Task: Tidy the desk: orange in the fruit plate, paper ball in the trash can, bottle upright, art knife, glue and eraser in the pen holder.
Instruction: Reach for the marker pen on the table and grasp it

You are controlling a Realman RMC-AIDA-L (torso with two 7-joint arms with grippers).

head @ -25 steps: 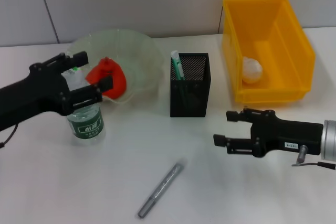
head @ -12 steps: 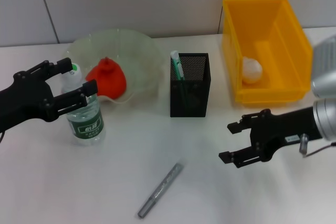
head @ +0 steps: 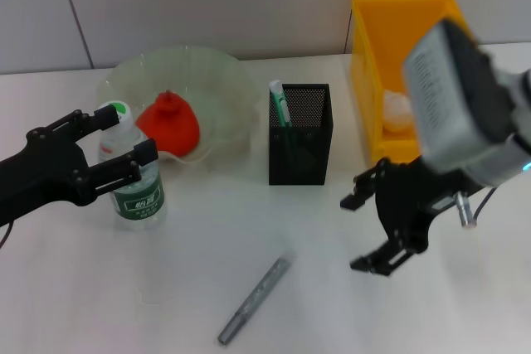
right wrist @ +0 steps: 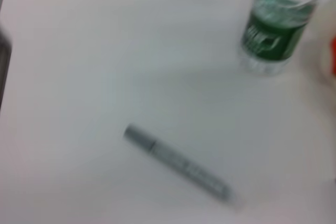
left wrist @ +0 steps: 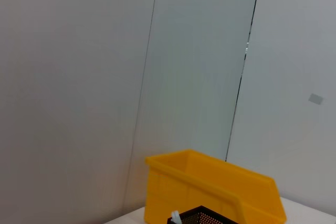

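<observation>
glue (head: 254,302) lies flat on desk; right gripper (head: 369,225) spread wide nr it; left gripper (head: 108,143) open over upright bottle (head: 131,178)

Even, bright, diffuse light from above; soft shadows, motion blur on one side.

Faint shadows are cast on the white desk (head: 249,230) beneath the right gripper (head: 371,223) and beside the glue (head: 254,300). The arm housing above the right gripper's fingers is smeared by motion. In the right wrist view the glue (right wrist: 177,163) and bottle (right wrist: 277,24) are rendered soft. No harsh glare is seen.
</observation>
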